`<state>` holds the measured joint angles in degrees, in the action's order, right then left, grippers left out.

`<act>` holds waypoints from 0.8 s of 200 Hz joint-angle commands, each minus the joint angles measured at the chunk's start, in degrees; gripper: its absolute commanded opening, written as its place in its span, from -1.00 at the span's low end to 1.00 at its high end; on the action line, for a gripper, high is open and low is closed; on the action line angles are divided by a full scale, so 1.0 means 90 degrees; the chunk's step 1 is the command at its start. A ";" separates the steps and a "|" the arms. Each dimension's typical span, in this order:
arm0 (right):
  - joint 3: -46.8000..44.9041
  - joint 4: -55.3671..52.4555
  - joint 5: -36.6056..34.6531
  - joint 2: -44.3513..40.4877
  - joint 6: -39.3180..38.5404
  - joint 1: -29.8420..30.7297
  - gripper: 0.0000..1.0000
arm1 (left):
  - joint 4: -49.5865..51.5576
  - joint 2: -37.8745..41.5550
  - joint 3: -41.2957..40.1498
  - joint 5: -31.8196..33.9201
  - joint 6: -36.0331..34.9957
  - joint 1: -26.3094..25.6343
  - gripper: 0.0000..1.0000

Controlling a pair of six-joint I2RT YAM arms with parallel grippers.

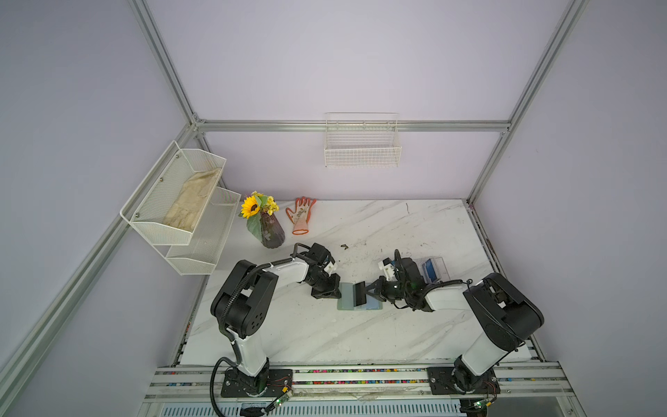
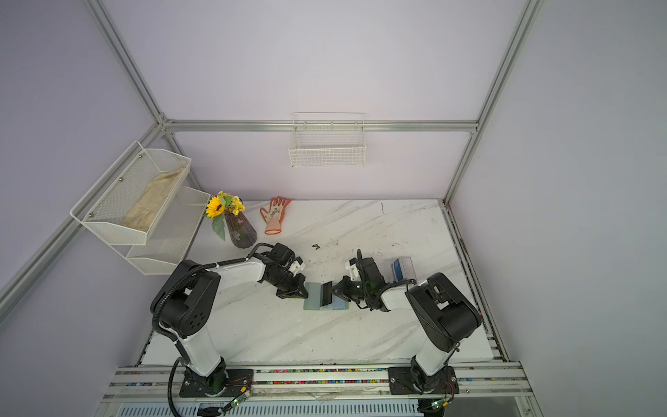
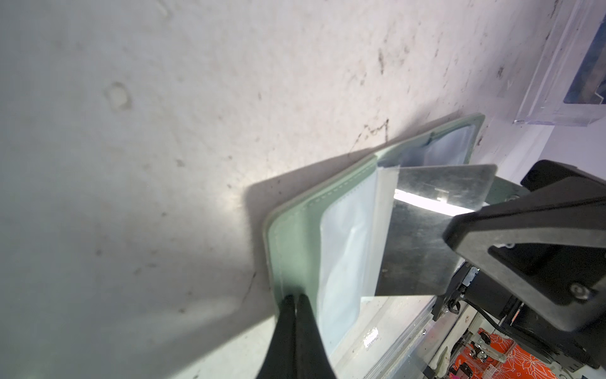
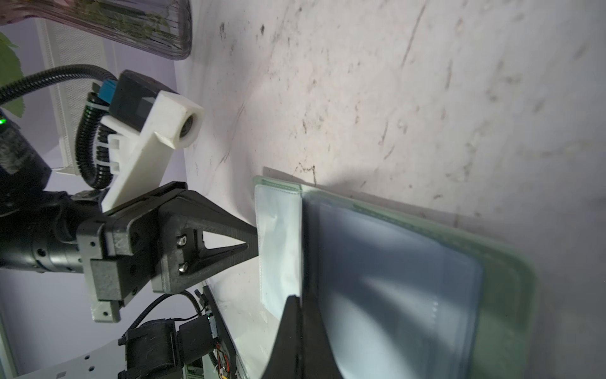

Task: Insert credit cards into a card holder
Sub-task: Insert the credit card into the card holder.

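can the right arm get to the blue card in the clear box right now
Probably not yet: the right gripper is shut on a dark card at the card holder, so its jaws are taken. The blue card sits in the clear box close by that arm, with nothing seen blocking it.

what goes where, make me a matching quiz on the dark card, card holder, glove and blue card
1 dark card
2 card holder
3 glove
4 blue card

a in the clear box
b open on the table, left end effector at its edge
c gripped by the right end effector
d flat beside the vase

Pairs: 1-c, 2-b, 3-d, 4-a
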<state>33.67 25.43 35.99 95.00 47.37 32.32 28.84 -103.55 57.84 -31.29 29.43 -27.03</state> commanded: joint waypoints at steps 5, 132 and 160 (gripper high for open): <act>0.0282 -0.1055 -0.0405 -0.0092 -0.0375 0.0149 -1.00 | -0.0011 -0.0174 -0.0206 0.0058 0.0041 -0.0083 -1.00; 0.0840 -0.2664 -0.1199 -0.0265 -0.0902 0.0272 -0.56 | -0.0010 -0.0195 -0.0225 0.0067 0.0011 -0.0082 -1.00; 0.1021 -0.3080 -0.1440 -0.0377 -0.1047 0.0280 -0.51 | -0.0006 -0.0184 -0.0236 0.0068 0.0011 -0.0083 -1.00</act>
<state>41.17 4.01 26.41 93.41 39.88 34.57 28.77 -103.59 57.84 -31.33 29.41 -27.03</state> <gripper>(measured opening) 0.237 0.047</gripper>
